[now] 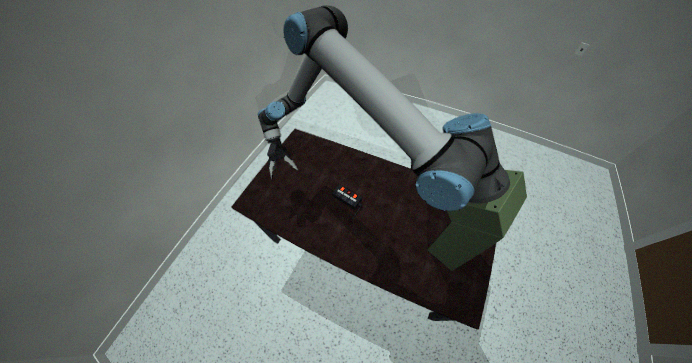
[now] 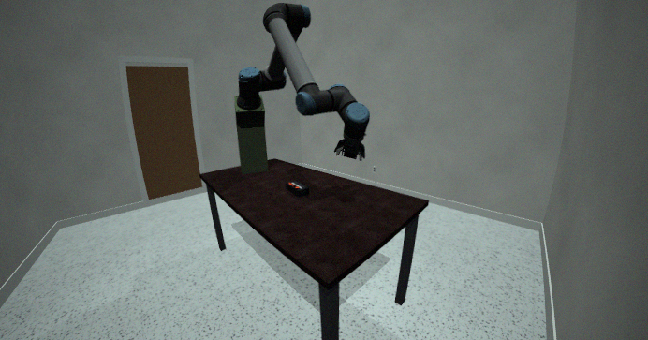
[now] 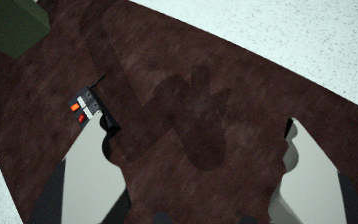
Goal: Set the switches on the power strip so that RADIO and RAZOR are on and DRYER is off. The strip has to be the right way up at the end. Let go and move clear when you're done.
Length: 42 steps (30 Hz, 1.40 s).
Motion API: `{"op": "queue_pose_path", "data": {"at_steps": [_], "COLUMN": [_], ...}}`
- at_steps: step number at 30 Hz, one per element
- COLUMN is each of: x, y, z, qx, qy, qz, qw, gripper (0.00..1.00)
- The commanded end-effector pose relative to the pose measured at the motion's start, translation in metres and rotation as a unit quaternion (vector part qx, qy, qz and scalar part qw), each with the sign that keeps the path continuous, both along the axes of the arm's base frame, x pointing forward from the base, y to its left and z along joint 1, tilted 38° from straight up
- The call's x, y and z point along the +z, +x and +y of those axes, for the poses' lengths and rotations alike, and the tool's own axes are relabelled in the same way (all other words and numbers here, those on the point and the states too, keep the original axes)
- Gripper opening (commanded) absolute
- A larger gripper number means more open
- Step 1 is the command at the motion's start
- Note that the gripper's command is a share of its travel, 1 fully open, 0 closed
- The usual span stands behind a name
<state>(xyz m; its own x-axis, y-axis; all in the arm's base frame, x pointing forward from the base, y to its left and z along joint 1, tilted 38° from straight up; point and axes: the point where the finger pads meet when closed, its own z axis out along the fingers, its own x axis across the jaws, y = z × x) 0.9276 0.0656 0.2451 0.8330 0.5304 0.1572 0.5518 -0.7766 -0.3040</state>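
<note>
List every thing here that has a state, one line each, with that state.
hand: open, holding nothing, hanging above the table, apart from the strip.
power strip: lying on the table, switch side up, untouched.
switches: orange-red faces show; on or off cannot be told.
door: closed.
table: standing, bears the strip.

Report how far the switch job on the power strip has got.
Done: the power strip lies switch-side up on the table, so it is the right way up; which switches are lit cannot be matched to labels at this size. In hand: nothing. The gripper is open and empty, high above the table's far edge, well away from the strip. Left: descend to the strip, set RADIO and RAZOR on, DRYER off.
</note>
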Motion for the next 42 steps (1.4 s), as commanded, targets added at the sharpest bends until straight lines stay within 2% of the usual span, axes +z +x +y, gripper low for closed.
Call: {"op": "queue_pose_path", "data": {"at_steps": [1,10,11,14,18,21,25,27,31,33,35,42], "x": [-0.013,-0.079,-0.079,-0.103,-0.112,-0.135,-0.148,-0.161,-0.172,-0.181,-0.181,-0.201], "y": [0.0,-0.016,-0.016,-0.028,-0.033,-0.051,-0.064,-0.079,-0.094,-0.109,-0.109,-0.157], "z": [-0.011,-0.067,-0.067,-0.088,-0.095,-0.115,-0.127,-0.138,-0.147,-0.154,-0.154,-0.17], "qx": [-0.009,-0.052,-0.052,-0.07,-0.076,-0.094,-0.106,-0.118,-0.129,-0.139,-0.139,-0.168], "qy": [-0.001,-0.007,-0.007,-0.011,-0.012,-0.017,-0.02,-0.024,-0.028,-0.032,-0.032,-0.045], "qz": [-0.012,-0.068,-0.068,-0.091,-0.099,-0.124,-0.14,-0.156,-0.172,-0.186,-0.186,-0.227], "qw": [1.0,0.996,0.996,0.993,0.992,0.988,0.984,0.98,0.976,0.972,0.972,0.958], "gripper": [1.0,1.0,1.0,1.0,1.0,1.0,1.0,1.0,1.0,1.0,1.0,1.0]}}
